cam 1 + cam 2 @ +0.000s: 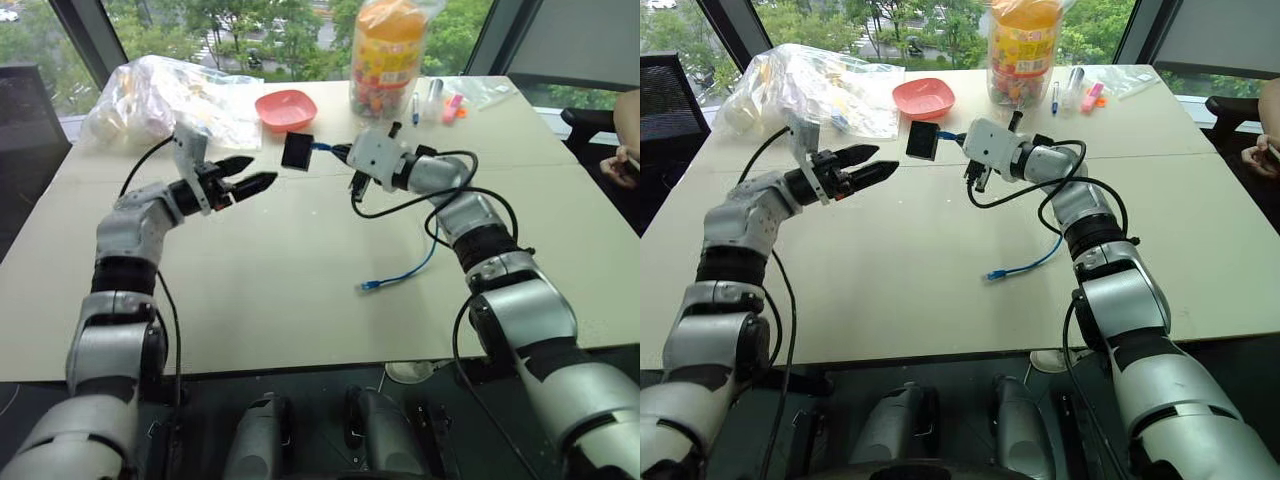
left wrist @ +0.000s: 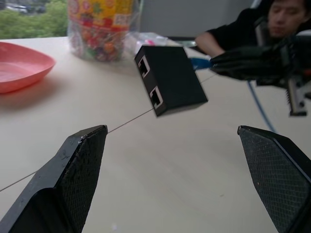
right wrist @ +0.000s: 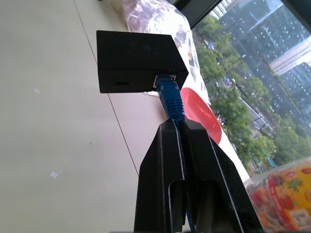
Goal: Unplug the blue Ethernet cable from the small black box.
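Blue Ethernet cable (image 3: pixel 169 99) plugged into small black box (image 3: pixel 136 60) | right gripper (image 3: pixel 181 128) pinching cable

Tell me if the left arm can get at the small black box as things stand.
Probably yes: the left end effector is open and faces the small black box, nothing between them. The right end effector holds the blue Ethernet cable on the far side.

Open air lies between the left tool (image 1: pixel 262 172) and the small black box (image 1: pixel 297 151).
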